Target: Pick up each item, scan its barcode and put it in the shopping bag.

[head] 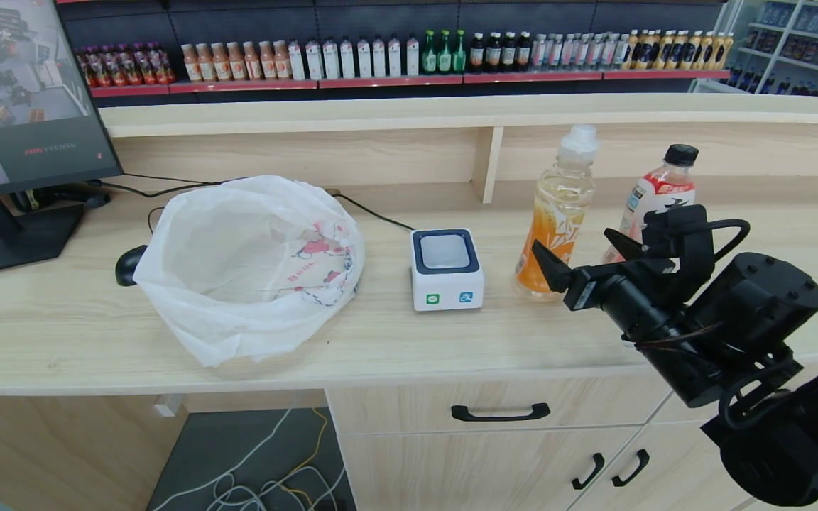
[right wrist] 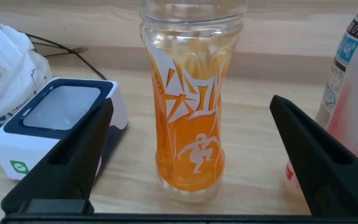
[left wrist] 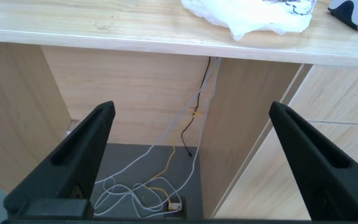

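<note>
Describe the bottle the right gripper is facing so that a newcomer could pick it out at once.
On the wooden counter, look right of the small white scanner box. The bottle standing there is clear with orange drink and a pale cap. Its neighbour to the right has a black cap and a white-and-red label.

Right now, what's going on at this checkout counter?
The robot's right gripper is open and aimed at the orange drink bottle, just short of touching it. That bottle and a black-capped bottle beside it stand upright on the counter, to the right of the scanner. The shopping bag sits open to the scanner's left. The left gripper is open too, low in front of the counter, holding nothing.
</note>
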Available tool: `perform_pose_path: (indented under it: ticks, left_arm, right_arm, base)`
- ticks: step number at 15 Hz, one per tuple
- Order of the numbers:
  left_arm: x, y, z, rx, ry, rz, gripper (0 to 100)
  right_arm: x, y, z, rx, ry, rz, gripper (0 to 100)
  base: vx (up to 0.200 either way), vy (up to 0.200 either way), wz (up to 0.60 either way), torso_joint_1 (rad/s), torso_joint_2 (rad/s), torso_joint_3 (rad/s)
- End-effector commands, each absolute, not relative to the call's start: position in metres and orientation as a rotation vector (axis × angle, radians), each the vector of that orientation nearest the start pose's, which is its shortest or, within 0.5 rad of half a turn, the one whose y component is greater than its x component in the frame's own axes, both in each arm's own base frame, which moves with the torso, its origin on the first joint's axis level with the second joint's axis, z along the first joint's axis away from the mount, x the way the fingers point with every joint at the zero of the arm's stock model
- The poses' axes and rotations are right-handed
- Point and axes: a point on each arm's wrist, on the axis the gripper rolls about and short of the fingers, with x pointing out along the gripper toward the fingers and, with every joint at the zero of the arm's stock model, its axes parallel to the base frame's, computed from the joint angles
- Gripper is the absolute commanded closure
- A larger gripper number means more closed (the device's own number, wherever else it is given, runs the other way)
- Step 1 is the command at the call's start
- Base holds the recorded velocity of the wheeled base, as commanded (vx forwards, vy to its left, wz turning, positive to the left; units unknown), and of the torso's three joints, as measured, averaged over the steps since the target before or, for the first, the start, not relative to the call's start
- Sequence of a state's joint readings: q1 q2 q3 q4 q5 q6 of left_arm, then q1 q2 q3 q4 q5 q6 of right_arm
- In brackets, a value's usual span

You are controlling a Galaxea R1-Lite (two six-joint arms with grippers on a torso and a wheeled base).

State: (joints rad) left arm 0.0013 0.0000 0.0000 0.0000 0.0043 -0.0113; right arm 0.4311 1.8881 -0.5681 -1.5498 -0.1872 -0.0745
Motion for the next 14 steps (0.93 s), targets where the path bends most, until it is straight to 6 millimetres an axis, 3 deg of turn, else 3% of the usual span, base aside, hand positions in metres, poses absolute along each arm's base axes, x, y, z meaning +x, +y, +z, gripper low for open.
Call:
perform_pose_path:
  ticks: [1, 7, 14]
  left_arm:
    - [-0.023, 0.0, 0.075, -0.012, 0.0, 0.006, 0]
    - [-0.023, 0.0, 0.075, -0.015, 0.001, 0.006, 0]
    - [-0.023, 0.0, 0.075, -0.015, 0.001, 0.006, 0]
  right_arm:
    - [0.288, 0.128, 0.154, -0.006, -0.223, 0.235, 0]
    - [0.313, 0.135, 0.153, -0.001, -0.248, 0.221, 0]
    - [0.328, 0.135, 0.151, -0.001, -0.261, 0.205, 0]
  base:
    - [0.0, 0.0, 0.0, 0.0, 0.0, 0.0]
    - [0.0, 0.0, 0.0, 0.0, 0.0, 0.0]
    - [0.0, 0.0, 0.0, 0.0, 0.0, 0.0]
